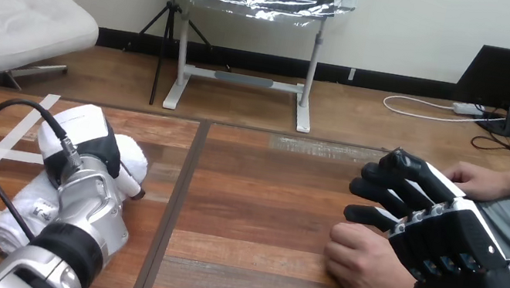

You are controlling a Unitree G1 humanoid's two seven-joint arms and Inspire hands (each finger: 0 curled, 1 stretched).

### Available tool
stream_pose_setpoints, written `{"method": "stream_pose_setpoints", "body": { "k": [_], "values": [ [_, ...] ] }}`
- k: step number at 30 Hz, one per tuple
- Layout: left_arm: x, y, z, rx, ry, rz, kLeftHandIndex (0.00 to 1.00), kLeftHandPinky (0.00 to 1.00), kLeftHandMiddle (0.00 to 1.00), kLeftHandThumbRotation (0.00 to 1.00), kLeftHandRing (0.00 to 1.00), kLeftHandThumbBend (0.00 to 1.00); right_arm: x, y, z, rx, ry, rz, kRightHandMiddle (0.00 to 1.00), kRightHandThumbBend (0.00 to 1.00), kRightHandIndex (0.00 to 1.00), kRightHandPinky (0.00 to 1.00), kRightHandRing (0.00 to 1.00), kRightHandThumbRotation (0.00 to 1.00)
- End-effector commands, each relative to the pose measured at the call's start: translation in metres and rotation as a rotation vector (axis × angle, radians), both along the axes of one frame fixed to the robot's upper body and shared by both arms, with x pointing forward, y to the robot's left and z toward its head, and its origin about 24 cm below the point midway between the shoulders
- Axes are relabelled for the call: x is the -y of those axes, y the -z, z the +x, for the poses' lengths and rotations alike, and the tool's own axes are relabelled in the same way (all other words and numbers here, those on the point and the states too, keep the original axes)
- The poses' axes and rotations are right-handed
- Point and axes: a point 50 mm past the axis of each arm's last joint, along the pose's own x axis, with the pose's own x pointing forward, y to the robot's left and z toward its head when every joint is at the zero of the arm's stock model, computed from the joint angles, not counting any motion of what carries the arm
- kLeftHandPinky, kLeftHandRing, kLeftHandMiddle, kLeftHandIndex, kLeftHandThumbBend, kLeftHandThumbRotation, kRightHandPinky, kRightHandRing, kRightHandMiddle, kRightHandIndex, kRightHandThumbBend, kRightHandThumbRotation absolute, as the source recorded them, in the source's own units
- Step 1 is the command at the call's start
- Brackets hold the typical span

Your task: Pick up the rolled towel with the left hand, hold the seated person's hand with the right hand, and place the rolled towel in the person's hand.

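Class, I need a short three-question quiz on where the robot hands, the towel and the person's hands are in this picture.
1. Which robot hand is on the towel?
2. True or false: the right robot hand holds the towel.
3. The person's near hand lies: A) on the towel B) next to the right robot hand C) at the view's far left.
Key: 1 the left robot hand; 2 false; 3 B.

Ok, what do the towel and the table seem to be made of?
Towel: soft white cloth, probably terry cotton, judging by its fuzzy, matte surface. Table: wood or wood-look laminate, with brown planks showing grain and a slight sheen.
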Motion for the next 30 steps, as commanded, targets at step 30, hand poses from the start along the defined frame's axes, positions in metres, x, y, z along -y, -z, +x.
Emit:
{"method": "stream_pose_setpoints", "body": {
  "k": [30],
  "values": [
    [0.021,-0.093,-0.051,0.754,0.234,-0.561,0.42,0.3,0.42,0.0,0.36,0.84,0.016,-0.008,0.015,0.058,0.144,-0.159,0.81,0.75,0.84,0.76,0.8,0.98]
  ]
}}
